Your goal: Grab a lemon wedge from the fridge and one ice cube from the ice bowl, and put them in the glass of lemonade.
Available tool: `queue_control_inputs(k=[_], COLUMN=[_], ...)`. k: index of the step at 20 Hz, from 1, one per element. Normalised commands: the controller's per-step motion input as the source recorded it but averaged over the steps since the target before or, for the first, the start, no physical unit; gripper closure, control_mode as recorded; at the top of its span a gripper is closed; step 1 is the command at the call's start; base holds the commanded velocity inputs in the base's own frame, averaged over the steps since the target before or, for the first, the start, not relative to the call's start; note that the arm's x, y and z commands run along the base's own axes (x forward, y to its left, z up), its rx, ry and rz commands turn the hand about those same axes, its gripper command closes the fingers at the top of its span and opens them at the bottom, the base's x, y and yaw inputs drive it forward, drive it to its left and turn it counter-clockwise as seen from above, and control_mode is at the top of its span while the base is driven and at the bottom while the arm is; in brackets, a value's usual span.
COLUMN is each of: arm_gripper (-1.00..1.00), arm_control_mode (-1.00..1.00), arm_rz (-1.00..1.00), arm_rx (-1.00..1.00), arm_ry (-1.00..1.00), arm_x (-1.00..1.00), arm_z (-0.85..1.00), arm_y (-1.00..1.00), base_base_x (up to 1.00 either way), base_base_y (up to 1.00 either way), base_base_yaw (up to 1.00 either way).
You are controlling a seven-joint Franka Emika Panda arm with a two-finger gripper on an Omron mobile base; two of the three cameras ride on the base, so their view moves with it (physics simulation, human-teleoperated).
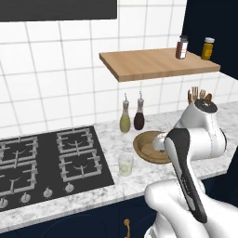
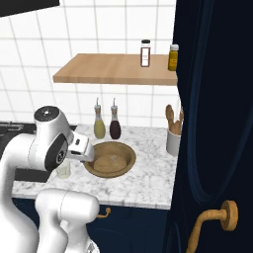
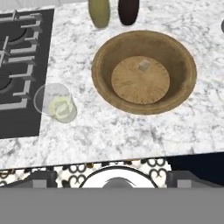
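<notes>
My gripper (image 3: 113, 178) hangs open in front of the marble counter, nothing between its dark fingertips (image 3: 43, 178). The tan ice bowl (image 3: 105, 52) lies ahead and slightly right of it, with one small ice cube (image 3: 144, 65) on its floor. The glass of lemonade (image 3: 54, 103) stands to the bowl's left, beside the stove. A pale yellow patch shows inside it, and I cannot tell lemon wedge from liquid. The base views show the bowl (image 1: 144, 148) (image 2: 126, 160), and the glass (image 1: 125, 164) in front of the bottles. The hand (image 2: 81, 148) hovers well in front of the bowl. The fridge is out of view.
Two slim spouted bottles (image 1: 131, 117) stand behind the bowl. The black gas stove (image 1: 46, 160) fills the counter's left. A cup of wooden utensils (image 2: 173, 138) stands at the right, below a wooden shelf (image 1: 153, 62) holding two jars. A navy cabinet door (image 2: 212, 123) blocks the right side.
</notes>
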Motion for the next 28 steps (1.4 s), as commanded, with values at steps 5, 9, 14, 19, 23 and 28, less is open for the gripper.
queue_control_inputs(k=[5, 9, 14, 19, 23, 28], arm_gripper=[-1.0, -1.0, -1.0, -1.0, -1.0, -1.0], arm_control_mode=[-1.0, 1.0, 1.0, 1.0, 1.0, 1.0], arm_rz=[0.0, 0.0, 0.0, 0.0, 0.0, 0.0], arm_rx=[0.0, 0.0, 0.0, 0.0, 0.0, 0.0], arm_ry=[0.0, 0.0, 0.0, 0.0, 0.0, 0.0], arm_x=[-0.03, 0.0, 0.0, 0.0, 0.0, 0.0], arm_z=[0.0, 0.0, 0.0, 0.0, 0.0, 0.0], arm_y=[0.0, 0.0, 0.0, 0.0, 0.0, 0.0], base_base_x=[0.0, -0.94, -0.83, -0.29, -0.06, 0.0], base_base_y=[0.0, 0.1, 0.27, 0.1, 0.07, 0.09], base_base_yaw=[0.0, -0.13, -0.72, -0.92, -0.96, -0.95])
